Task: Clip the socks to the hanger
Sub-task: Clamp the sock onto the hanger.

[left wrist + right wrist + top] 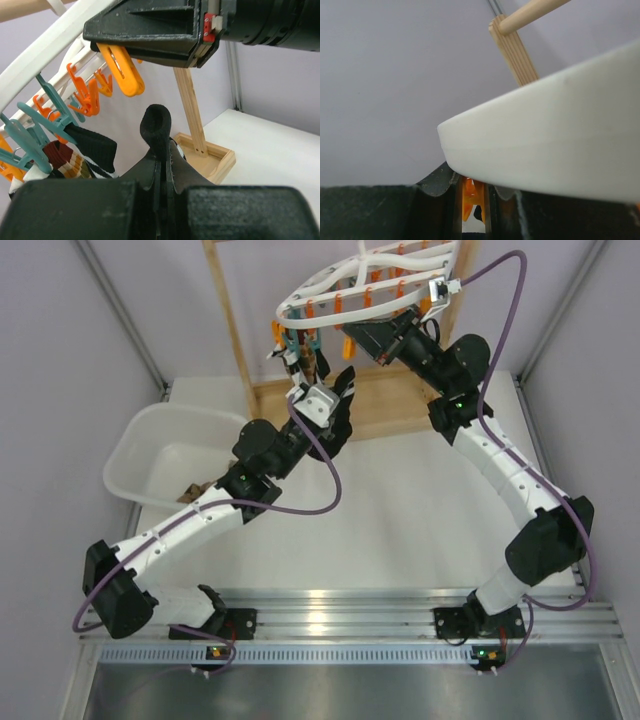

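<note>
The white oval plastic lattice hanger (330,285) hangs above the tabletop's far edge. The right gripper (115,35) is clamped on one orange plastic clip peg (122,70) under the hanger's frame. Just below, the left gripper (162,162) is closed on a black fabric sock (156,122), whose end pokes upward.

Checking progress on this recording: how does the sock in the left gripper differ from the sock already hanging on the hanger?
The held sock is black with some white; the hanging sock is striped white, orange and brown beside black. The held sock sticks up from the shut left gripper, unclipped; the hanging sock dangles from teal pegs on the hanger. Both are soft fabric, just below the hanger's frame.
</note>
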`<state>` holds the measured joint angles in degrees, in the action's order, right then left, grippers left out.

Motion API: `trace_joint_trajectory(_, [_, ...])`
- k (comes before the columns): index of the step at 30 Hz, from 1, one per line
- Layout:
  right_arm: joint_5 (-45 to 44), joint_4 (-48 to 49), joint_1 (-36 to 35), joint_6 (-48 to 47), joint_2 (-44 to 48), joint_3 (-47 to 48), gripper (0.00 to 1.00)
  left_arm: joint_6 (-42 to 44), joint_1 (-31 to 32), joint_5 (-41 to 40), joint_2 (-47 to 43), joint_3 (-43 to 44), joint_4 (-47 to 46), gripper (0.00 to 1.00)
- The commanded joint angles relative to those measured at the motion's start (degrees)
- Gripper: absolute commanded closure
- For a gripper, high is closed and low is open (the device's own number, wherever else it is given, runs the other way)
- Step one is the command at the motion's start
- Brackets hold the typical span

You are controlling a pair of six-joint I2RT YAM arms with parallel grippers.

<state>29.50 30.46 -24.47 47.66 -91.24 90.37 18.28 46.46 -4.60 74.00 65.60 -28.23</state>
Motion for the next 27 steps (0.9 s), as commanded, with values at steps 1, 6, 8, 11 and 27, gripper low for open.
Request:
trace_joint_trajectory(1, [1.44, 2.33, 0.74, 0.77, -0.25, 1.13, 1.00, -0.35, -1.10, -1.02, 0.79, 3.56, -1.04, 1.00])
trace_joint_trajectory(6, [2.58, 2.68, 0.74, 0.24, -0.52, 0.69, 1.00, -0.70, -2.25, -0.50, 1.76, 5.23, -1.30, 1.00])
trace_joint_trajectory(8, [2.58, 2.76, 0.74, -0.28, -0.52, 0.51, 1.00, -0.88, -2.42, 0.03, 1.85, 5.32, -1.65, 1.00])
trace_joint_trajectory(11, [2.23, 2.68, 0.74, -0.72, -0.69, 0.51, 1.00, -0.44, -2.51, 1.43, 1.50, 4.80, -2.35, 1.00])
trace_joint_trajectory(27, [0.83, 0.66, 0.74, -1.43, -1.75, 1.74, 1.00, 3.78, -2.51, 0.21, 2.03, 4.62, -4.29, 1.00])
